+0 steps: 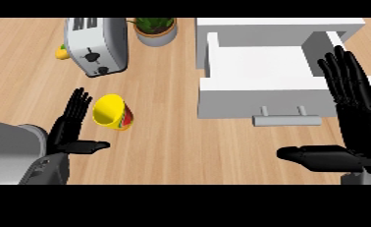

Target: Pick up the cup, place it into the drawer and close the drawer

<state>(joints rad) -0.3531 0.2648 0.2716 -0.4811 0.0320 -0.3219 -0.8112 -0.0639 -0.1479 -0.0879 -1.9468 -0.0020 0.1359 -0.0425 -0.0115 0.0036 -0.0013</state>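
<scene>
Yellow cup (112,112) sits upright-ish on wooden counter (167,137), near left, tilted slightly, mouth facing up-left. Left hand (70,125) just beside it on the left, fingers straight and spread, thumb out toward cup: looks staged for a side grasp, not yet touching. White drawer (257,76) pulled out at far right, handle (286,119) facing near side, so ready to receive. Right hand (346,98) flat-fingered at right edge beside drawer, holding nothing. Toaster (96,45) and potted plant (154,28) far left, clear of path.
</scene>
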